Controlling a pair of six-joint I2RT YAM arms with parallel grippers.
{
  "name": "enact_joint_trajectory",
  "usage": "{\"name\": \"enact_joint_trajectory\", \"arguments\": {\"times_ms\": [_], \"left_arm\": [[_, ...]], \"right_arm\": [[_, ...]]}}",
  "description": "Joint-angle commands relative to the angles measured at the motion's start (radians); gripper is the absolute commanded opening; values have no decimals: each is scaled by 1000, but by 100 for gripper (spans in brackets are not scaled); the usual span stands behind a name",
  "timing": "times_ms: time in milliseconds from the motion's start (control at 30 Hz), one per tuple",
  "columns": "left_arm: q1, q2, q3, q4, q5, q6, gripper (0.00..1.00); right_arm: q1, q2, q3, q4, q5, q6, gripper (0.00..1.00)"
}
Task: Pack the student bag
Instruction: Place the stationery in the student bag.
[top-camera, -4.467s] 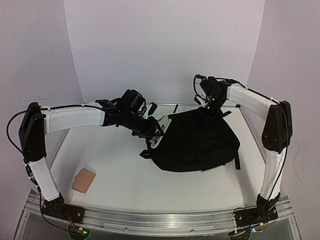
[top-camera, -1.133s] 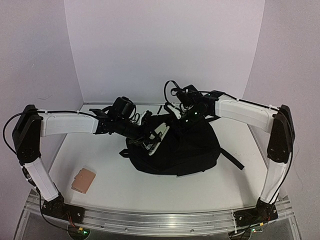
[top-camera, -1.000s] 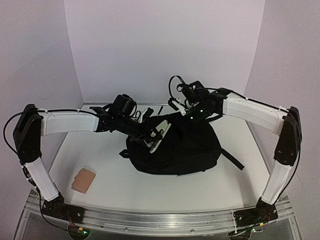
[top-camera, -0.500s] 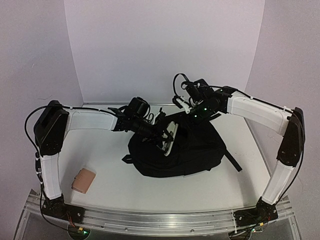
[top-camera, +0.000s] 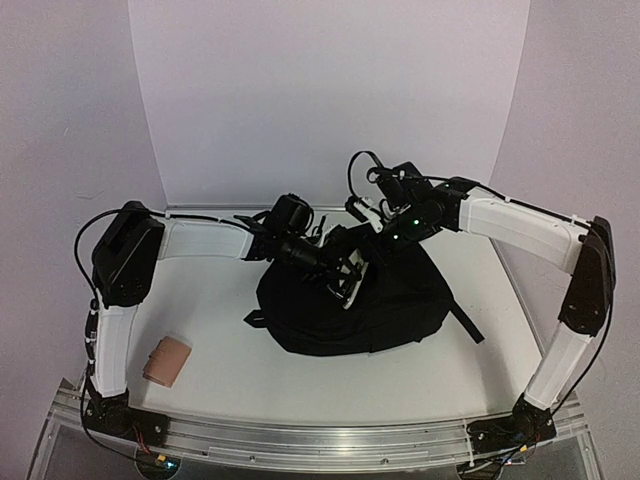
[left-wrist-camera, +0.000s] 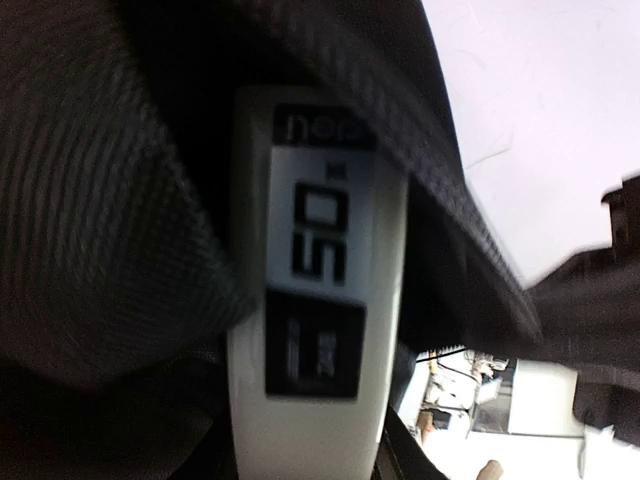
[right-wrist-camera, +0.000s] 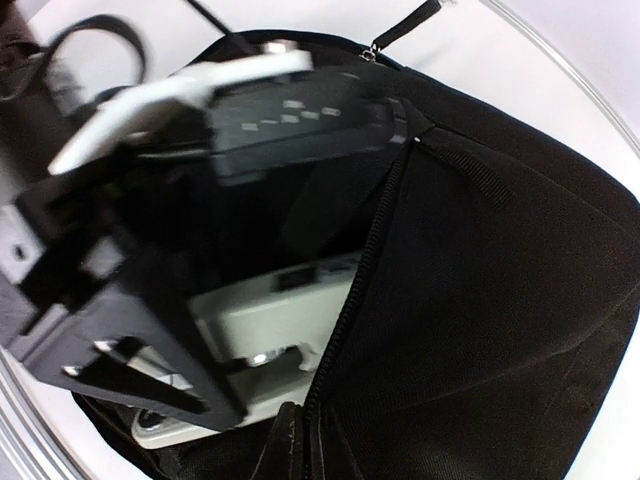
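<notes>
The student bag (top-camera: 385, 320), black and soft, lies in the middle of the table with its top opening facing the back left. My left gripper (top-camera: 337, 268) reaches into that opening, shut on a white stapler (top-camera: 352, 282) with black labels. In the left wrist view the stapler (left-wrist-camera: 320, 230) fills the middle, with dark bag fabric (left-wrist-camera: 100, 200) folded round it. My right gripper (top-camera: 378, 232) is shut on the bag's zip edge and holds it up. In the right wrist view its fingertips (right-wrist-camera: 290, 445) pinch the zip, and the stapler (right-wrist-camera: 275, 305) sits inside the opening.
A small pinkish case (top-camera: 166, 361) lies near the front left of the table. One bag strap (top-camera: 465, 322) trails to the right. A metal rail (top-camera: 320, 440) runs along the near edge, and walls close the back and sides.
My left arm has moved right and pushed the white stapler deeper into the bag's opening. My right gripper has moved left, then slightly back and right, still on the zip edge.
</notes>
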Motion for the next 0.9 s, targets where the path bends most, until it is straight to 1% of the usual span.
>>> {"name": "enact_joint_trajectory", "arguments": {"times_ms": [0, 133, 333, 400, 467, 533, 600, 700, 867], "left_arm": [[-3, 50, 120, 110, 118, -54, 0], [13, 85, 175, 162, 106, -85, 0], [36, 183, 280, 305, 56, -201, 0], [37, 203, 276, 381, 27, -250, 0], [37, 204, 234, 479, -36, -305, 1], [37, 187, 183, 536, -91, -334, 8], [36, 164, 145, 545, -121, -331, 20], [35, 114, 85, 512, -149, -301, 35], [35, 9, -39, 416, -190, -231, 53]], "right_arm": [[5, -83, -7, 25, -55, -34, 0], [5, -94, -31, 25, -76, -32, 0], [5, -88, -41, 27, -109, 1, 0], [5, -85, -31, 26, -109, 18, 0], [5, -84, -19, 27, -107, 35, 0], [5, -80, -9, 27, -92, 49, 0], [4, -74, 0, 26, -64, 62, 0], [-3, -69, -1, 26, -34, 73, 0], [-25, -56, -2, 26, -13, 88, 0]]}}
